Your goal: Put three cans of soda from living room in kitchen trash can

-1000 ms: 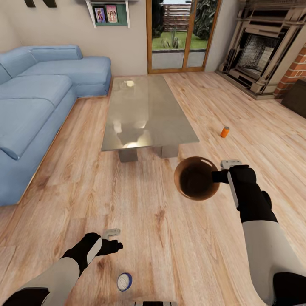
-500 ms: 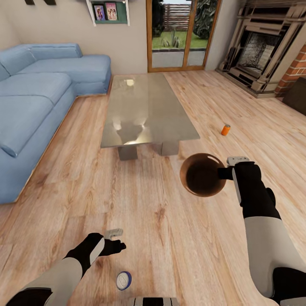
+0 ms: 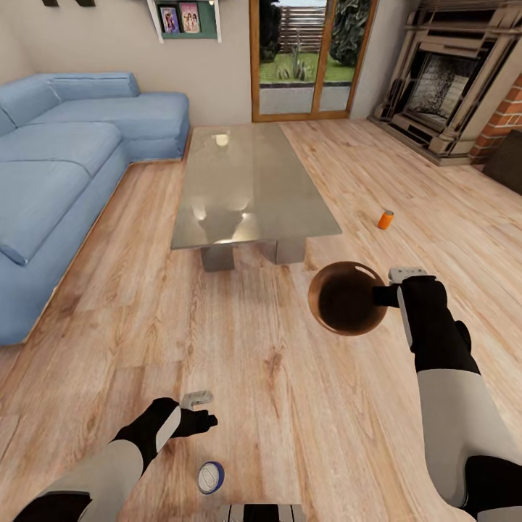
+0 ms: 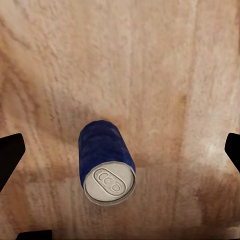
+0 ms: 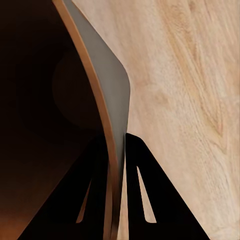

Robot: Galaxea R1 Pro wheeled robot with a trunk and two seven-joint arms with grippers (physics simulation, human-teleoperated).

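We hold the bin (image 3: 346, 298) by its rim, right gripper (image 3: 383, 296) clamped; left gripper (image 4: 120, 150) spread over blue can (image 4: 106, 161); bin may slip.

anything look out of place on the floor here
Yes: an orange can stands on the wood floor right of the glass coffee table, and a blue can stands below the left claw.

Sofa (image 3: 65, 167) left of coffee table (image 3: 246, 188), soda can (image 3: 385, 220) right (on floor (image 3: 275, 377))

Bright even light, table (image 3: 254, 192) glare, soft render
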